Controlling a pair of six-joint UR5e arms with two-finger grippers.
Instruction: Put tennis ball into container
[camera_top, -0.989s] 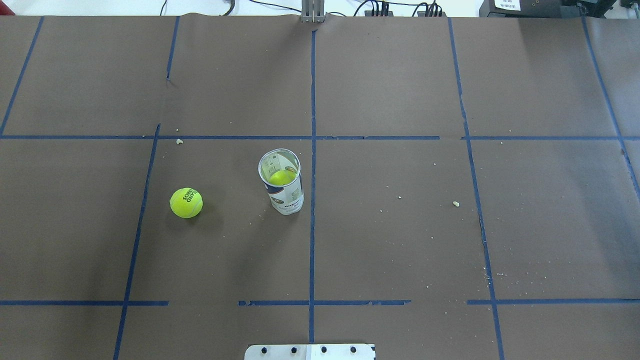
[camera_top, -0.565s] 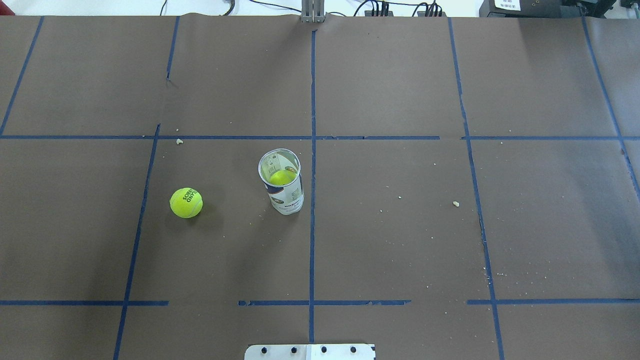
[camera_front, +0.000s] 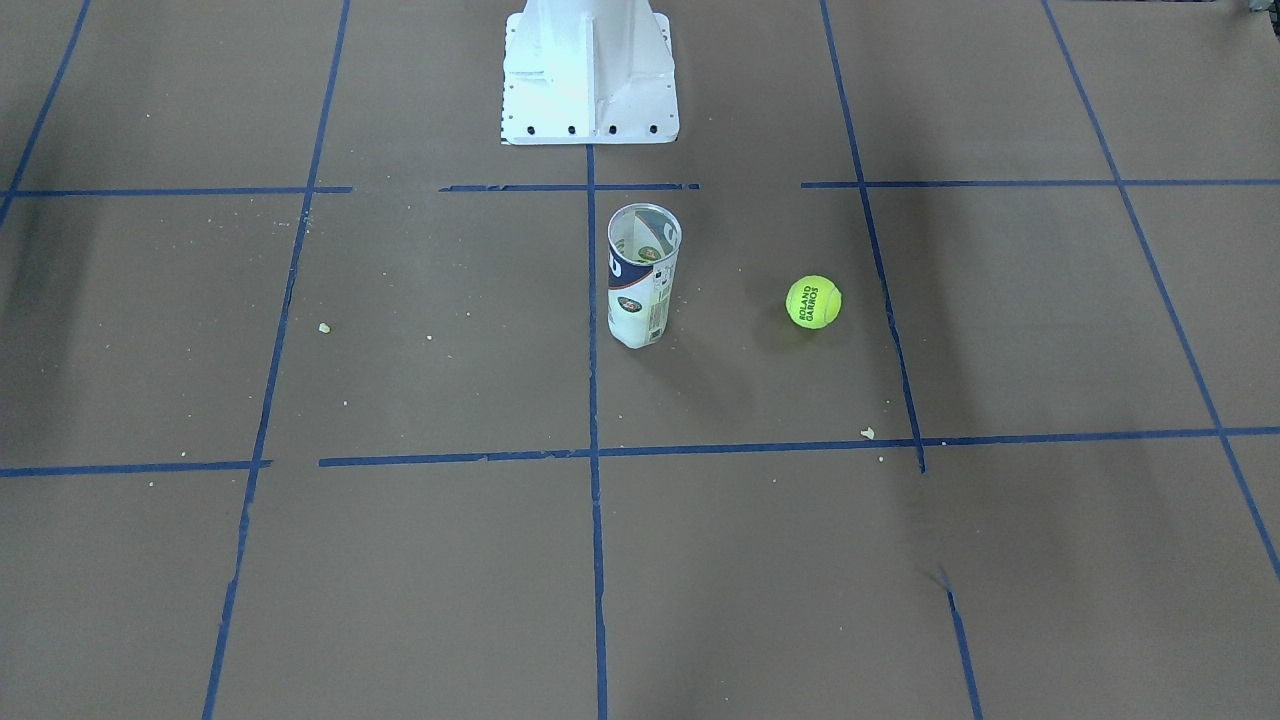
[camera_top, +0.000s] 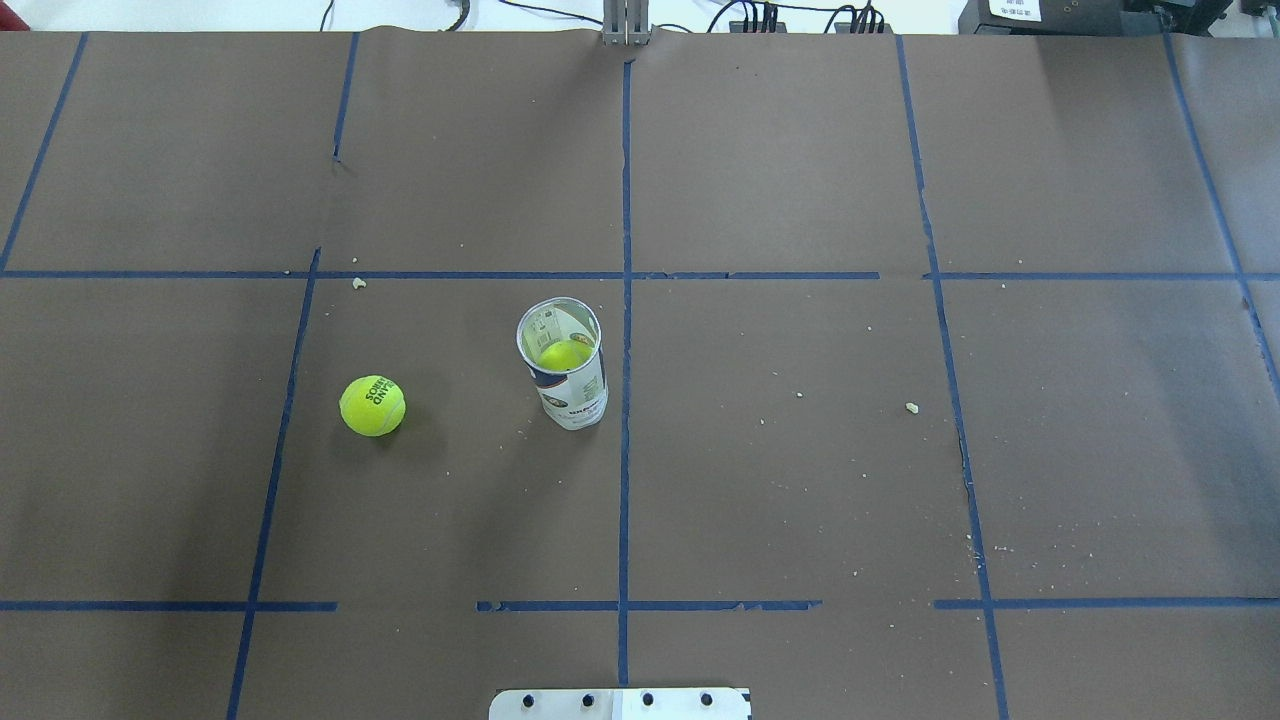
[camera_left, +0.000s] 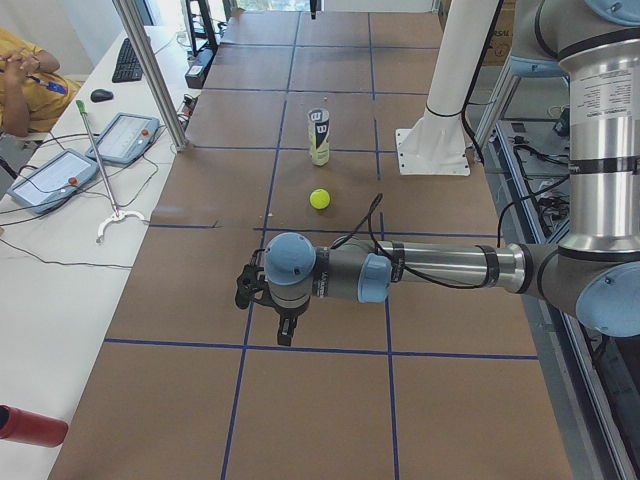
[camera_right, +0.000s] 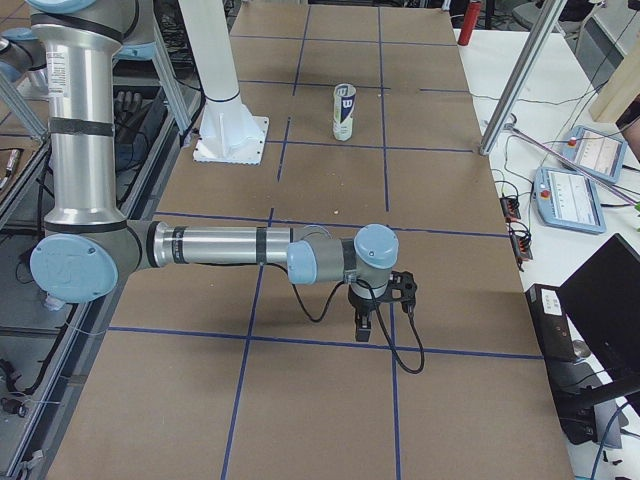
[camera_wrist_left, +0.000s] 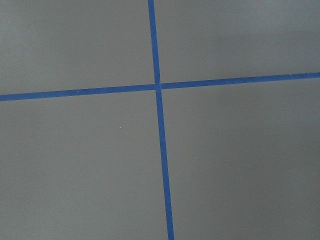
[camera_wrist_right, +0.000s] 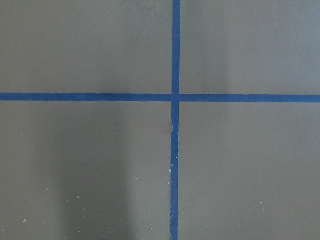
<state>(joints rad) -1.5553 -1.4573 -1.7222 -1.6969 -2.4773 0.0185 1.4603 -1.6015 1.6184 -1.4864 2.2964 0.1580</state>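
The neon yellow-green tennis ball (camera_top: 372, 405) (camera_front: 813, 301) (camera_left: 319, 199) lies alone on the brown table. The container (camera_top: 565, 365) (camera_front: 643, 275) (camera_left: 318, 136) (camera_right: 343, 111), a clear tube with a white and navy label, stands upright a short way from it, mouth open. Another yellow-green ball (camera_top: 565, 354) sits inside the tube. My left gripper (camera_left: 283, 325) hangs far from both, seen only from the side. My right gripper (camera_right: 362, 325) hangs over the opposite end of the table. I cannot tell whether either is open or shut. Both wrist views show only tape lines.
The white pedestal base (camera_front: 590, 70) (camera_left: 435, 150) (camera_right: 230, 135) stands behind the tube on the robot's side. Blue tape lines (camera_top: 625, 300) grid the brown table cover. A side table with tablets (camera_left: 125, 135) and a seated person (camera_left: 20, 80) lies beyond the table's edge.
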